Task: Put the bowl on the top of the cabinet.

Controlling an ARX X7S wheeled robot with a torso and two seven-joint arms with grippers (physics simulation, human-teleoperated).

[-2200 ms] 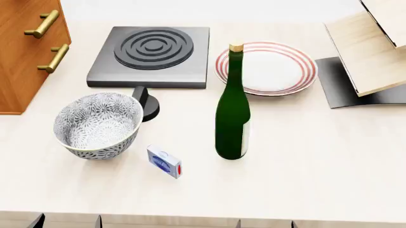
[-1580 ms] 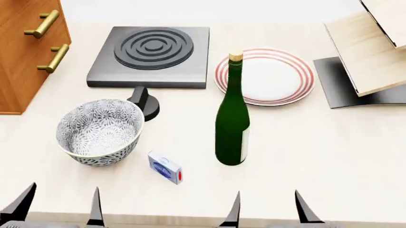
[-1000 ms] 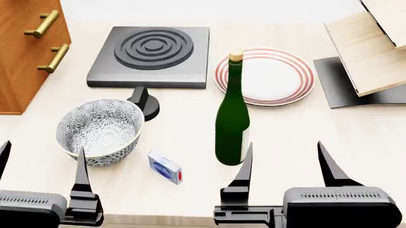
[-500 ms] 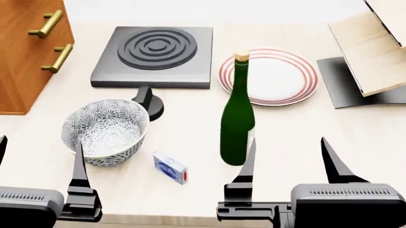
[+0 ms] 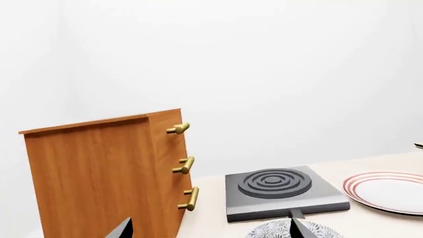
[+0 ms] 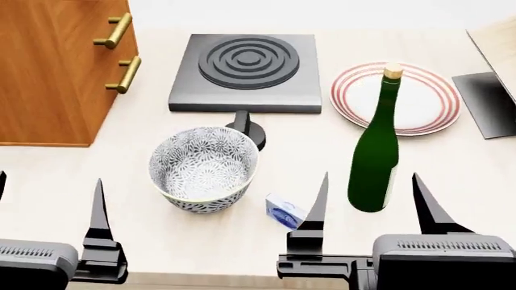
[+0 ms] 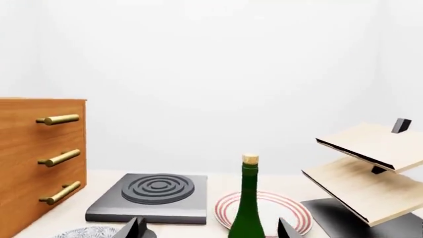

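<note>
The bowl (image 6: 203, 169), deep and white with a grey leaf pattern, stands upright on the pale counter in front of the stove. Its rim shows in the left wrist view (image 5: 286, 231) and in the right wrist view (image 7: 86, 232). The orange-brown cabinet (image 6: 57, 72) with brass handles stands at the far left; it also shows in the left wrist view (image 5: 99, 173) and the right wrist view (image 7: 33, 158). My left gripper (image 6: 48, 199) is open and empty, near the front edge, left of the bowl. My right gripper (image 6: 371, 184) is open and empty, right of the bowl, in front of the bottle.
A dark stove plate (image 6: 246, 72) with its knob lies behind the bowl. A green bottle (image 6: 375, 151) stands to the right, a red-rimmed plate (image 6: 423, 99) behind it. A small blue-and-white box (image 6: 282, 211) lies by the bowl. A pale wooden rack (image 7: 370, 168) is at the far right.
Both grippers have risen into the head view at the bottom. The view has since shifted left, so the bowl, stove and bottle sit further right and more of the cabinet shows.
</note>
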